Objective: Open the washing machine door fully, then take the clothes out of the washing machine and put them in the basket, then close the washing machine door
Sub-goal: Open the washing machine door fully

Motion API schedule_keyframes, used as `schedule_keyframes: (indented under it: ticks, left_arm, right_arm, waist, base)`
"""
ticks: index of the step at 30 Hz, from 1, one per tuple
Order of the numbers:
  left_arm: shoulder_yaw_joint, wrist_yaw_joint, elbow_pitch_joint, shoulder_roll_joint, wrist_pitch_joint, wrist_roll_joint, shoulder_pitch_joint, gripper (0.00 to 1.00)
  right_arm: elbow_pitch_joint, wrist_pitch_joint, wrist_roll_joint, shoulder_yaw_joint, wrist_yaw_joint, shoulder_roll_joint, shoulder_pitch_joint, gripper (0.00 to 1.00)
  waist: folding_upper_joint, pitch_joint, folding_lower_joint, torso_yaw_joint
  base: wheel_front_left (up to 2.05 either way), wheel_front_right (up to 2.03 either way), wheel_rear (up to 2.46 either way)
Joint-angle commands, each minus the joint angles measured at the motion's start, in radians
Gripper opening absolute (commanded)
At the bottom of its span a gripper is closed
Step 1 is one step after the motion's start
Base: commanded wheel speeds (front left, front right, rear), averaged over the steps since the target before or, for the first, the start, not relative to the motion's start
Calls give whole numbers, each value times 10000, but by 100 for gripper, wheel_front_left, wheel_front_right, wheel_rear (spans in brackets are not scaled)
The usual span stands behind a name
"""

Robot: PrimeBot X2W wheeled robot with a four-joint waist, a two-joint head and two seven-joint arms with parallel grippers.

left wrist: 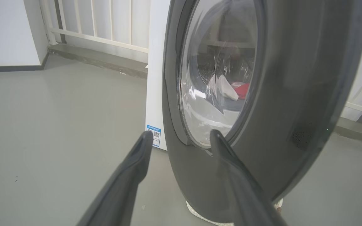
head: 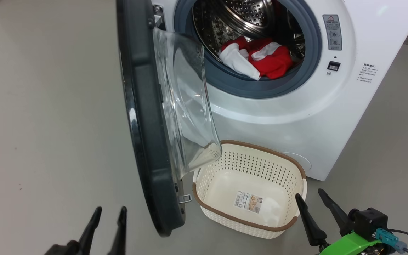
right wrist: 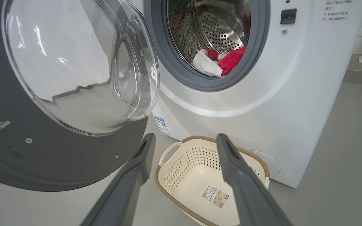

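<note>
Left gripper (head: 111, 209) and right gripper (head: 309, 194) gape empty; advance the right to the clothes (head: 267, 60) at 11 o'clock, clearing the door (head: 147, 141).

Smooth grey floor (head: 48, 106) carries white washing machine (head: 289, 120); cream basket (head: 225, 166) stands on floor just before machine's front.

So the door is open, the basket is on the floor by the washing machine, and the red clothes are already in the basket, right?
Not quite. The washing machine door is open and the basket sits on the floor by the washing machine, but the red clothes lie inside the drum, not in the basket. The head view shows it.
</note>
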Motion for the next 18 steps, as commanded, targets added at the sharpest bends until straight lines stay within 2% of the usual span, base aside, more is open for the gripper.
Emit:
schedule_keyframes:
  ticks: [1,2,7,11,14,18]
  left_arm:
    - [399,-54,-359,60,-94,25,-267,36]
    - [460,-54,-455,60,-94,-58,-295,0]
    - [950,-54,-1560,60,-94,-458,-618,0]
    - [1112,-54,-3224,60,-94,-586,-947,0]
    - [802,-54,-4450,60,-94,-610,-1091,0]
    - [-245,-42,-5397,60,-94,-605,-1020,0]
  right_arm:
    - [-237,-95,-55,140,48,-22,-53,100]
    - [-254,-95,-64,121,48,-11,-45,100]
    - [-321,-95,-88,33,48,51,-7,100]
    - [-367,-95,-144,61,48,63,-5,100]
    - [-395,-95,-179,68,48,68,-4,100]
    - [-448,-95,-177,73,48,75,-26,100]
  waist:
    - [-1,-8,0,5]
    - [-1,-13,0,10]
    - [-1,-19,0,34]
    - [-1,-16,0,18]
    - [-1,-17,0,-2]
    - [-1,-36,0,-69]
  base:
    - [0,0,0]
    - [0,0,0]
    - [0,0,0]
    - [0,0,0]
    - [0,0,0]
    - [0,0,0]
